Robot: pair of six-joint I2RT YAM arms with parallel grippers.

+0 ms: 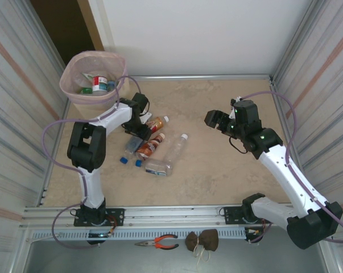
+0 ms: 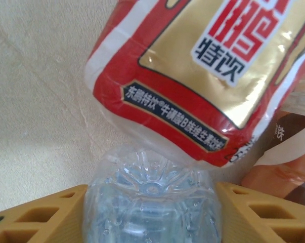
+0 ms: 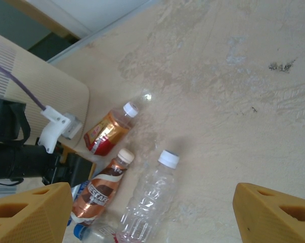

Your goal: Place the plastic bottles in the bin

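**A:** Top view, what's the surface and the room?
**B:** A beige marbled table (image 1: 217, 170) is sitting between striped curtains left and right, with a white wall (image 1: 205, 34) at the far side. The bin (image 1: 66, 85) is standing at the far-left corner, and a few bottles (image 1: 100, 83) are lying inside, half hidden by the rim. Left of centre, the red-and-gold bottle (image 1: 156, 123), brown-label bottle (image 1: 150, 147) and clear white-capped bottle (image 1: 172, 152) are lying close together. Pliers (image 1: 158, 243) and a brown bundle (image 1: 202, 240) are lying on the near rail.
**A:** Grippers?
**B:** The left gripper (image 1: 137, 132) is hanging just beside the red-and-gold bottle, and its wrist is hiding the fingers. The right gripper (image 1: 217, 120) is hovering right of centre with its jaws spread and nothing between them.
**A:** Left wrist?
**B:** The left gripper (image 2: 149, 190) is pinching a clear ribbed bottle (image 2: 149, 212) at its base, with a yellow finger against each side. The red-and-gold bottle (image 2: 203, 76) is overlapping it, cap cut off.
**A:** Right wrist?
**B:** The right gripper (image 3: 152, 186) is standing wide apart and empty over the table (image 3: 218, 76). The red-and-gold bottle (image 3: 109, 131), brown-label bottle (image 3: 99, 190) and clear white-capped bottle (image 3: 149, 207) are lying side by side.
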